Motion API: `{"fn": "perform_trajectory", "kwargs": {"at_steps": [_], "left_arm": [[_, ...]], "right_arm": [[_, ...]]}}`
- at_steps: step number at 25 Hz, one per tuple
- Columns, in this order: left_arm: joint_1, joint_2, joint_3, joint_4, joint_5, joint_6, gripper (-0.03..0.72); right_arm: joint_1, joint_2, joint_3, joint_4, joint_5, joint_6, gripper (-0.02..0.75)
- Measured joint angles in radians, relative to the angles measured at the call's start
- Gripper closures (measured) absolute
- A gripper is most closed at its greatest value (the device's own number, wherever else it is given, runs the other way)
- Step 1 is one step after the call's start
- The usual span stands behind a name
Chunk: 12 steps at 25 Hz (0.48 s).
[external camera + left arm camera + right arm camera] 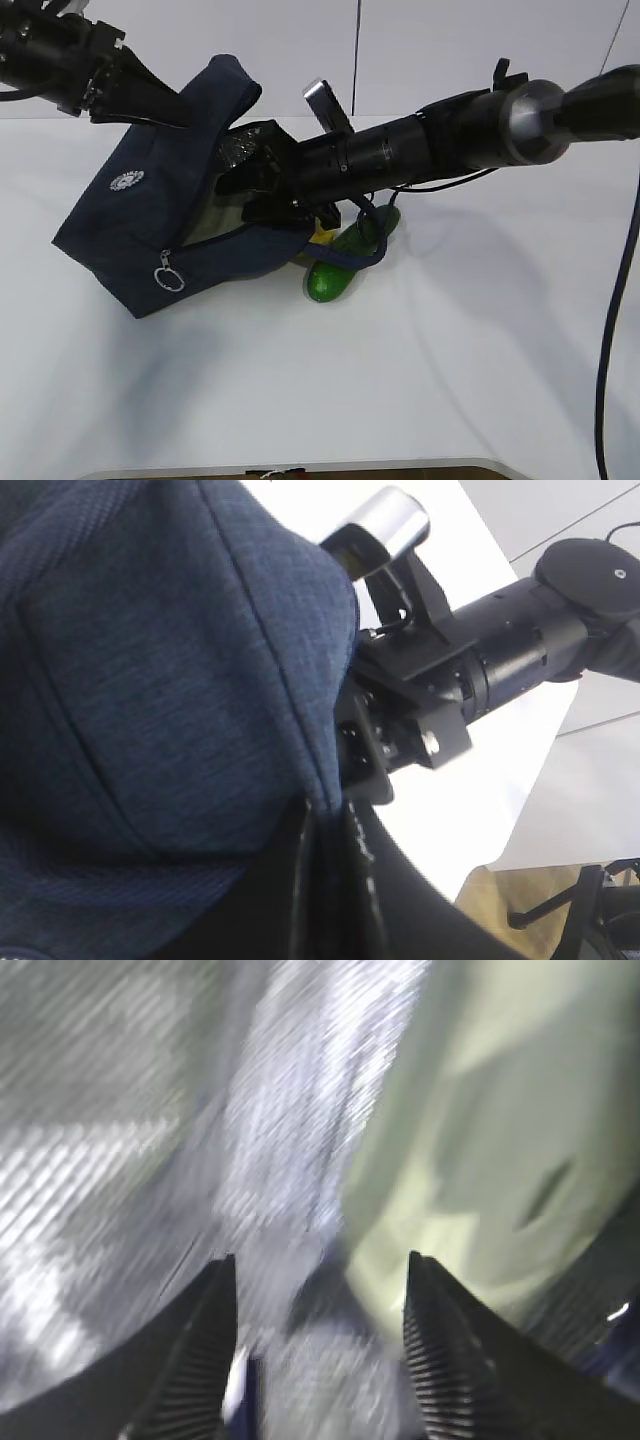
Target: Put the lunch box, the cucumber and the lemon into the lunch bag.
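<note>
The navy lunch bag [140, 225] lies on its side on the white table, its mouth facing right. My left gripper [172, 112] is shut on the bag's upper edge and holds it up; in the left wrist view the gripper [328, 825] pinches blue fabric [150, 660]. My right arm [400, 145] reaches into the mouth. Inside, the right gripper [320, 1260] is closed on the clear, shiny lunch box, and the bag's pale green lining [480, 1130] lies just beyond its right finger. The cucumber [340, 265] and the lemon [322, 235] lie on the table under the right arm, outside the bag.
One bag handle [365, 250] loops over the cucumber. The zipper's silver ring pull [168, 272] hangs at the bag's front. White table [450, 350] stretches to the right and front; its front edge [300, 468] runs along the bottom.
</note>
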Motion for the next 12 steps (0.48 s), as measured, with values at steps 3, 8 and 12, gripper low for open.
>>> {"fn": "perform_trajectory", "kwargs": {"at_steps": [3,8,12], "left_arm": [[0.000,0.000,0.000,0.000,0.008,0.000,0.678],[0.000,0.000,0.000,0.000,0.030,0.000,0.678],[0.000,0.000,0.000,0.000,0.033,0.000,0.678]], "right_arm": [[-0.002,0.000,0.000,-0.002,0.019,-0.028,0.309],[-0.027,0.000,0.000,-0.014,0.114,-0.139,0.309],[-0.067,0.000,0.000,-0.029,0.211,-0.165,0.309]]}}
